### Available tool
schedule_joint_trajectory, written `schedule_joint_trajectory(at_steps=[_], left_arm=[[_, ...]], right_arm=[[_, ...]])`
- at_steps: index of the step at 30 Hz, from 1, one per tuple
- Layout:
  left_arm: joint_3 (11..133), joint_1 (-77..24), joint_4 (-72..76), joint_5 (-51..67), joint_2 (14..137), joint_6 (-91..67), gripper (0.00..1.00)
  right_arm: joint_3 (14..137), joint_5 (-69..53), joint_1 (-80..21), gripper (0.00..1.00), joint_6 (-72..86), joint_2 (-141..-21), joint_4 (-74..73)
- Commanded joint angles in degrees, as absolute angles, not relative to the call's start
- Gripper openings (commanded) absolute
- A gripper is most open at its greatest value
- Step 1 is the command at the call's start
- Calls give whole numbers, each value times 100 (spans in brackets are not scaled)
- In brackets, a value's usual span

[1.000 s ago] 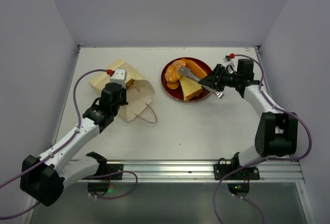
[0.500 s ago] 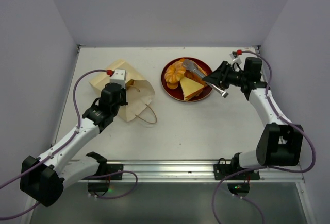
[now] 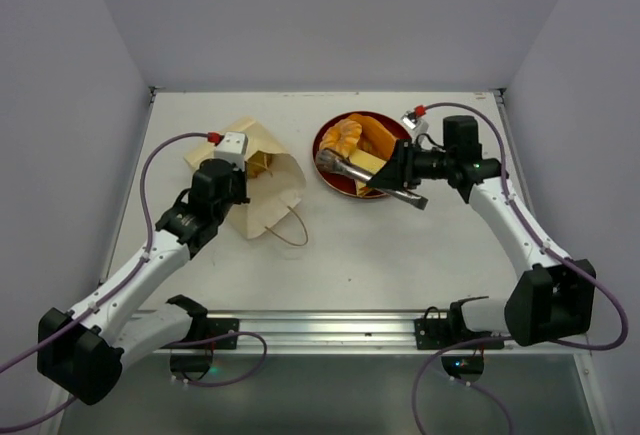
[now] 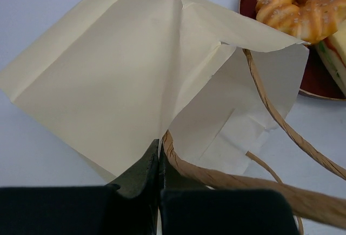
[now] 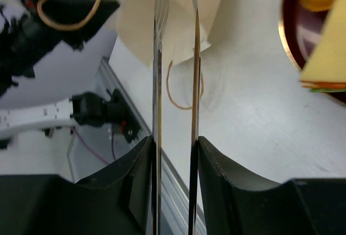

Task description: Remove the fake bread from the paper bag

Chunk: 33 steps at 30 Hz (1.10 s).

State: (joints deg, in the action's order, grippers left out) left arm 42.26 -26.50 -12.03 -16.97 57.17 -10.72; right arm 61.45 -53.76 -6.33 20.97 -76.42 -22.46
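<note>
The paper bag lies on its side at the left, mouth toward the red plate. Something yellow shows in its mouth. My left gripper is shut on the bag's rim beside a cord handle, as the left wrist view shows on the bag. My right gripper is shut on metal tongs, their empty tips at the plate's left edge, pointing at the bag. On the plate lie a ridged orange bun, an orange roll and a sandwich slice.
The right wrist view shows my right gripper, the tong arms slightly apart, the bag ahead, the plate's rim at the right and the metal rail along the table's near edge. Walls close in the table.
My right arm has swung the tongs from over the plate's right side leftward, tips now at its left edge toward the bag. My left gripper has shifted the bag slightly.
</note>
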Motion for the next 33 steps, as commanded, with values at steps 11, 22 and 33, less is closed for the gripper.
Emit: schedule_joint_trajectory(at_steps=[11, 22, 33], left_arm=[[5071, -2602, -1055, -1407, 6362, -1783, 0], [4949, -2610, -431, -1020, 6724, -2935, 0], [4430, -2610, 105, -1160, 6478, -3480, 0]], right_arm=[[6556, -5827, -1801, 36, 1160, -7198, -3410], [6135, -4414, -2478, 33, 3364, -8287, -945], [6214, -3349, -3041, 37, 5510, -9790, 729]])
